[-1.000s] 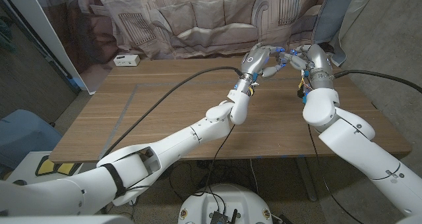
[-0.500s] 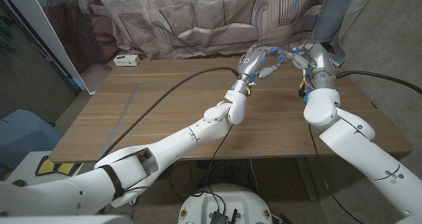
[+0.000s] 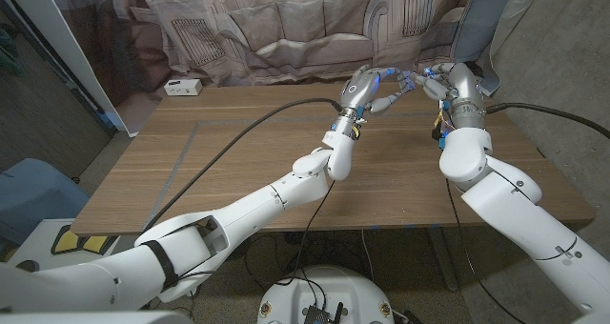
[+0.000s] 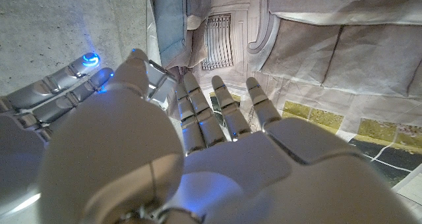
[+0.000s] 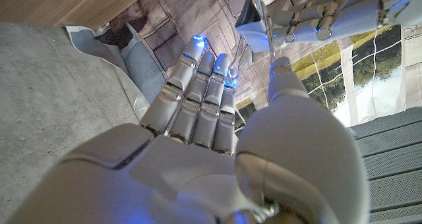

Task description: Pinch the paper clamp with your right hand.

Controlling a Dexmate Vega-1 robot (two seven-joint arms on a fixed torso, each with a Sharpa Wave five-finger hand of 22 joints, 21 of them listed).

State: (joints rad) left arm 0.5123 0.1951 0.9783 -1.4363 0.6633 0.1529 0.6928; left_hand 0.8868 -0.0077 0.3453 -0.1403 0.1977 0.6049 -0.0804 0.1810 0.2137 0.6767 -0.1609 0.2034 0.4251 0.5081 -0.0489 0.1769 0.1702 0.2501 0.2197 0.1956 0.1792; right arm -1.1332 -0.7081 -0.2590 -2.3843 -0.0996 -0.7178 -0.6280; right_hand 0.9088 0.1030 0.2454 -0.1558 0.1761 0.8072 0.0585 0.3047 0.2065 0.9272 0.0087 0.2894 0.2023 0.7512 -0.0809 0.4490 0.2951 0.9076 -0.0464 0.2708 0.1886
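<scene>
Over the counter [image 3: 238, 162], your right hand holds the paper clamp [image 5: 258, 13] up. Your left hand, opening to let go, is at the handover step: next, move it away from the clamp.

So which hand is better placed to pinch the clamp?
Right. In the right wrist view the clamp sits in the right hand, with the left hand opening to let go.

Dim, even light; wrist views soft, blue glow on fingertips [image 5: 198, 41].
</scene>
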